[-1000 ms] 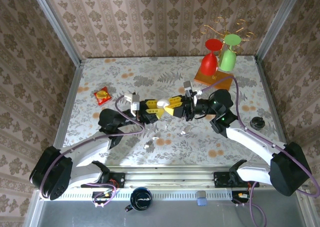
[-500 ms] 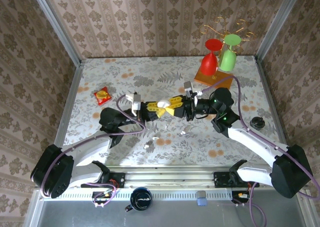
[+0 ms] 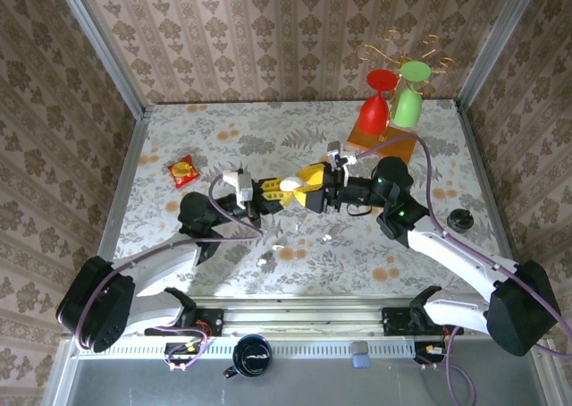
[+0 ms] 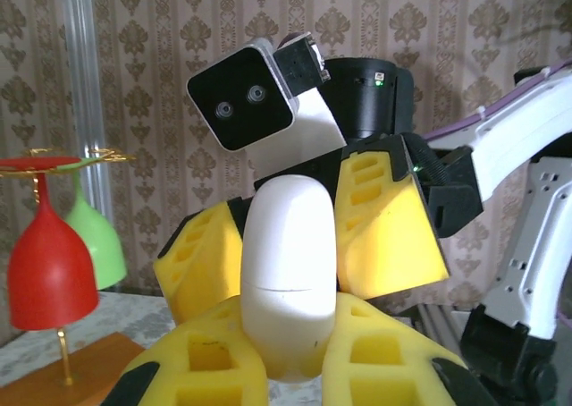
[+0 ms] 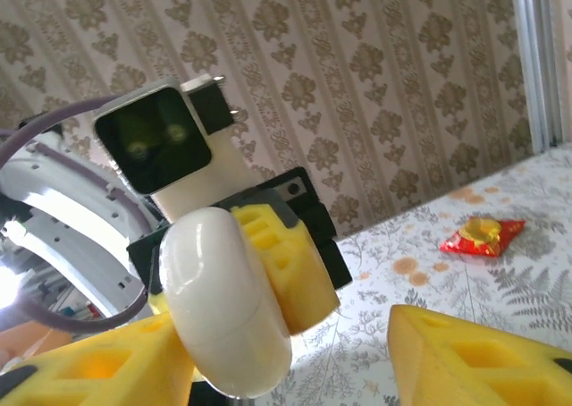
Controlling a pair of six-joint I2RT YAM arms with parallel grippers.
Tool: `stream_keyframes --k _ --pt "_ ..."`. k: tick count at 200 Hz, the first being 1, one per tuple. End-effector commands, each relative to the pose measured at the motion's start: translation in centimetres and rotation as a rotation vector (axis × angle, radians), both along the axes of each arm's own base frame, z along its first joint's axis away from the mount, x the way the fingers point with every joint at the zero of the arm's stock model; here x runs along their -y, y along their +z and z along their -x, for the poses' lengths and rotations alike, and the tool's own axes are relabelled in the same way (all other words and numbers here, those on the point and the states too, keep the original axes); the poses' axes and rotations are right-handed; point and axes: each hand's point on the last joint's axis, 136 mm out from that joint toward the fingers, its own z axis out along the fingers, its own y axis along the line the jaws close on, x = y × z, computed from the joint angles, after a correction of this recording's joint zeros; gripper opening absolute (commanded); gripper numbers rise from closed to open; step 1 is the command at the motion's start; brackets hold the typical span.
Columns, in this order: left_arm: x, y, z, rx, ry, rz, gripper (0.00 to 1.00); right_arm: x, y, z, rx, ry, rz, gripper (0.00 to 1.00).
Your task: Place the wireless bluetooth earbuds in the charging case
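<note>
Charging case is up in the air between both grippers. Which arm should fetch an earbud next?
Right, probably. The left gripper is shut on the charging case, while the right gripper stands open around it, free to go. A white speck, likely an earbud, lies on the table just below it.

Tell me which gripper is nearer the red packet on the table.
Left. The left gripper is right of the red packet in the top view; the right gripper lies farther right, beyond the left one.

glossy white oval plastic charging case (image 4: 288,272): lower end visible between left gripper (image 4: 290,361) yellow foam pads (image 4: 214,366). tiny white plastic earbuds (image 3: 326,237): mere specks, detail unresolvable.
</note>
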Motion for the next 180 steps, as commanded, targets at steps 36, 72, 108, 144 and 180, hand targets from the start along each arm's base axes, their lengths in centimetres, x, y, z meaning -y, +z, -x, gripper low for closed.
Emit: stream_keyframes --k 36,72,108,144,180 --pt "0.3 -2.5 2.1 0.106 -0.080 -0.070 0.00 1.2 1.5 -3.9 -0.046 -0.188 -0.040 0.71" --pt "0.2 -3.0 1.5 0.095 -0.054 -0.083 0.00 1.3 1.1 -4.4 -0.059 -0.205 -0.025 0.73" --pt "-0.2 -4.5 -0.5 0.034 0.026 -0.128 0.00 1.4 1.6 -3.5 -0.039 -0.182 -0.031 0.80" --pt "-0.6 -6.9 -3.5 -0.045 0.159 -0.255 0.00 3.9 1.7 -4.2 -0.019 -0.350 -0.037 0.81" --pt "-1.3 -8.1 -5.2 -0.035 0.285 -0.324 0.00 6.8 -1.2 -5.9 -0.119 -0.559 0.064 0.79"
